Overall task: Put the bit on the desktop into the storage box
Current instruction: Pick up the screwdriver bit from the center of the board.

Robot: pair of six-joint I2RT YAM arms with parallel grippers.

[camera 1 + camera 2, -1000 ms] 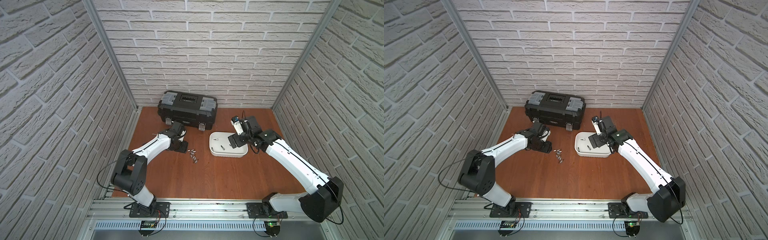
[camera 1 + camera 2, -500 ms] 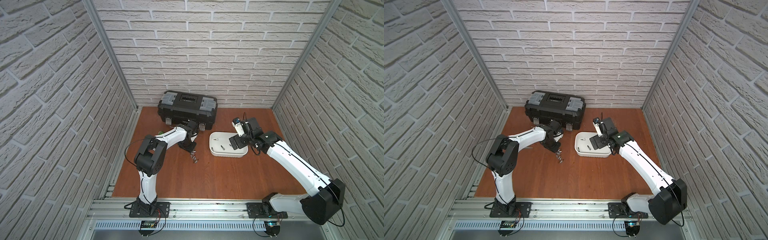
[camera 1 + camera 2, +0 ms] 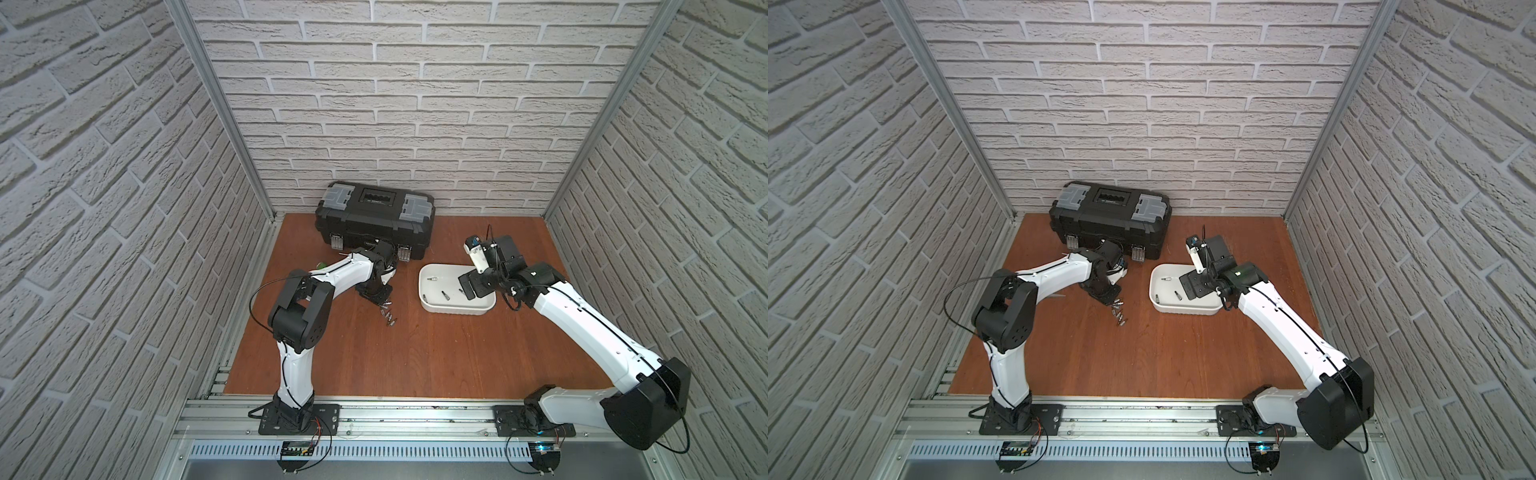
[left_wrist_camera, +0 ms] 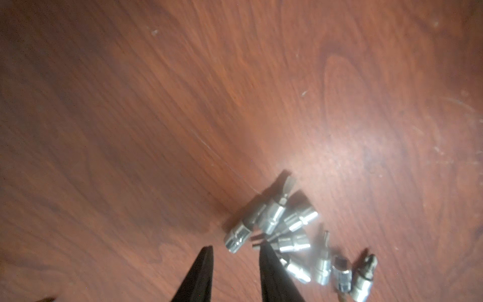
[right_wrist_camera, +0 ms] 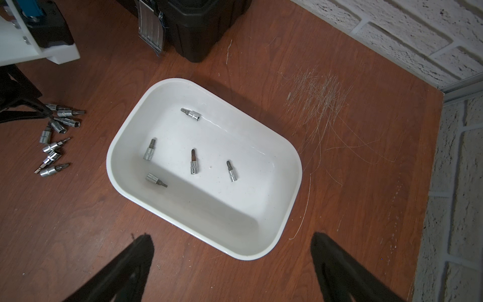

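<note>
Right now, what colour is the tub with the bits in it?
The tub is plain white, with no pattern. It shows best in the right wrist view.

lab test cell, brick-pattern panels [image 3: 415,124], aluminium rail [image 3: 415,415]

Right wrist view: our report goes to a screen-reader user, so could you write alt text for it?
A white storage box on the desktop holds five bits; more bits lie loose beside it, and the open right gripper hovers above.
</note>
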